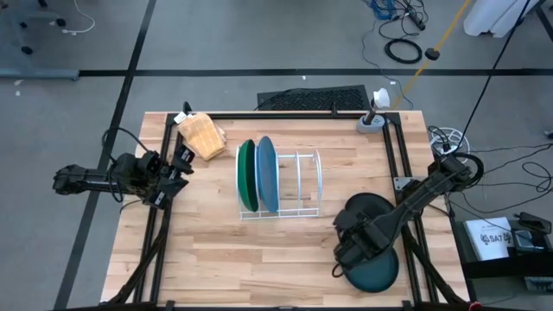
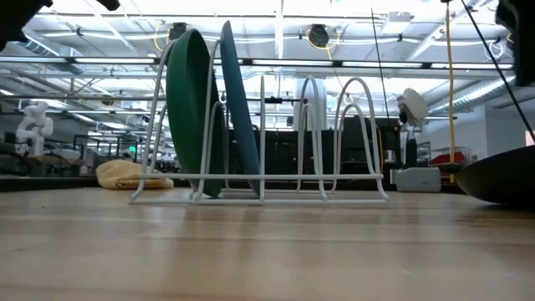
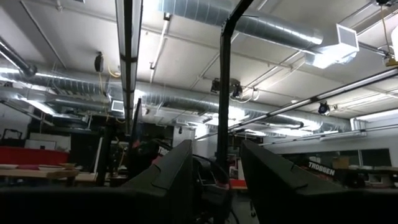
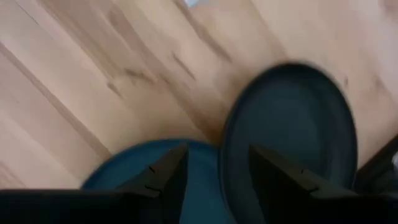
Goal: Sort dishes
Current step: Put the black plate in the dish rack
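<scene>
From my seat, the right gripper (image 1: pixel 352 246) is over the right front part of the surface (image 1: pixel 259 250), right above the two small plates. Fingers (image 4: pixel 165 177) set apart, gripping nothing — the black plate (image 4: pixel 289 134) and the teal plate (image 4: pixel 140 165) both lie flat beneath it, the black one's rim showing through the gap between the fingers. In the high view the black plate (image 1: pixel 367 207) sits toward the back and the teal plate (image 1: pixel 373 272) toward the front, just beside each other, the arm covering where they meet. The green plate (image 1: pixel 246 175) and the light-blue plate (image 1: pixel 266 173) stand upright on edge in the left slots of the white rack (image 1: pixel 302 186), side by side. The left gripper (image 1: pixel 183 161) waits at the left edge — fingers (image 3: pixel 168 180) apart, holding nothing, well away from every plate. A tan woven thing (image 1: pixel 200 136) lies near it at the back left.
</scene>
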`<state>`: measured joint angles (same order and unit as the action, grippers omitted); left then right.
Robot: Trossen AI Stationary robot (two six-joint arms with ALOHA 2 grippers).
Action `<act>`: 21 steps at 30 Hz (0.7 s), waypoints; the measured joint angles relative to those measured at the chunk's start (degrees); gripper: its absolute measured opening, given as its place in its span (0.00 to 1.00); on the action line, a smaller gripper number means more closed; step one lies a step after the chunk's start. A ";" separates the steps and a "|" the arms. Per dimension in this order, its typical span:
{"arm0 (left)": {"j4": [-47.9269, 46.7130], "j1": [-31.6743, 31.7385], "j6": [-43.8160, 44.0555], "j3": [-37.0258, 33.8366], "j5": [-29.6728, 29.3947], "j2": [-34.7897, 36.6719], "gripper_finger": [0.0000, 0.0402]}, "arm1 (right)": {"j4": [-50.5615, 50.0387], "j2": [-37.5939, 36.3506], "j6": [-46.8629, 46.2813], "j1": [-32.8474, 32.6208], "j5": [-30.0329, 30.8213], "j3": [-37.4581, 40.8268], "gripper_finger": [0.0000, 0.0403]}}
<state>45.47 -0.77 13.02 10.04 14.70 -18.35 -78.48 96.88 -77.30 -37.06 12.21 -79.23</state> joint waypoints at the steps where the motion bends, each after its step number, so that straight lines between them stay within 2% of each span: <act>1: 0.00 0.01 0.01 0.00 0.00 0.00 0.37 | 0.14 0.00 -0.37 0.00 -1.53 0.68 0.40; 5: -0.16 -0.01 0.01 0.00 0.00 0.00 0.37 | 0.38 0.00 -2.23 -0.16 -4.94 3.44 0.40; 14: -1.09 0.01 -0.12 0.00 0.00 0.00 0.37 | 7.72 0.00 -2.31 -0.54 -6.65 9.04 0.40; 21: -1.14 0.01 -0.34 0.00 0.00 0.00 0.37 | 8.95 0.00 -2.55 -0.39 -9.42 13.81 0.40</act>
<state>44.33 -0.75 12.69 10.04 14.70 -18.35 -69.53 96.88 -79.85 -37.45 2.79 -65.42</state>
